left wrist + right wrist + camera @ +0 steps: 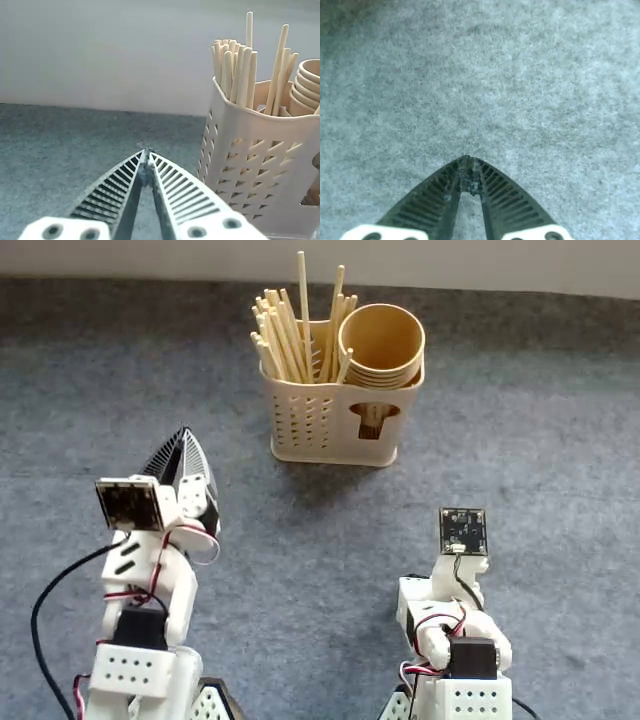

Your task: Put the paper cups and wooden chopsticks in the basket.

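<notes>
1. Basket [330,430] stands at twelve o'clock on the grey carpet [530,420], well apart from both arms.
2. Wooden chopsticks [290,335] stand upright in its nine o'clock compartment. The stacked paper cups [382,340] sit in the three o'clock one.
3. Your left gripper [148,159] sits at about eight o'clock. Its jaws are pressed together with nothing between them, and its tips point toward the basket's nine o'clock side.
4. Your right gripper [469,170] hangs at five o'clock over bare carpet, jaws likewise closed and empty.
5. The loading step looks finished to me: every cup and chopstick you can see is already inside the basket.
6. The next move calls for little. Keep both arms parked away from the basket so you don't knock it over. Spread a claw only if a stray piece turns up.
</notes>
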You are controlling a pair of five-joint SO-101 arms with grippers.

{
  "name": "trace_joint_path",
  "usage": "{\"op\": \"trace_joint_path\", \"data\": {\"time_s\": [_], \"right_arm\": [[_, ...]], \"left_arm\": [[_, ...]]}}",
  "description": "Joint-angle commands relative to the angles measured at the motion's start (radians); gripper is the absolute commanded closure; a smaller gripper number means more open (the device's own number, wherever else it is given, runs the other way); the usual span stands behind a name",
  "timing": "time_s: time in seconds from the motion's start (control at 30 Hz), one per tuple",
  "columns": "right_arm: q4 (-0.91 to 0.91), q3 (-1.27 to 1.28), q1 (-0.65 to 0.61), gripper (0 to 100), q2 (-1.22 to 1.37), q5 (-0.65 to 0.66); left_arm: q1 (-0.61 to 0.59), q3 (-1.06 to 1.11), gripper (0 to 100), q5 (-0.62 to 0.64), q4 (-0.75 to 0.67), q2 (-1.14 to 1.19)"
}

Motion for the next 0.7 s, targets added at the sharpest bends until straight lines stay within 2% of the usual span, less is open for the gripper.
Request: {"op": "trace_joint_path", "data": {"time_s": [0.0,0.07,0.33,0.67], "right_arm": [[0.007,0.153,0.012,99.3,-0.015,-0.006],[0.007,0.153,0.012,99.3,-0.015,-0.006],[0.007,0.153,0.012,99.3,-0.015,-0.006],[0.007,0.153,0.012,99.3,-0.015,-0.006]], "left_arm": [[-0.013,0.101,99,0.005,-0.015,-0.177],[-0.013,0.133,99,0.003,0.006,-0.236],[0.021,0.125,99,0.002,0.482,-0.317],[0.016,0.125,99,0.002,0.905,-0.317]]}}
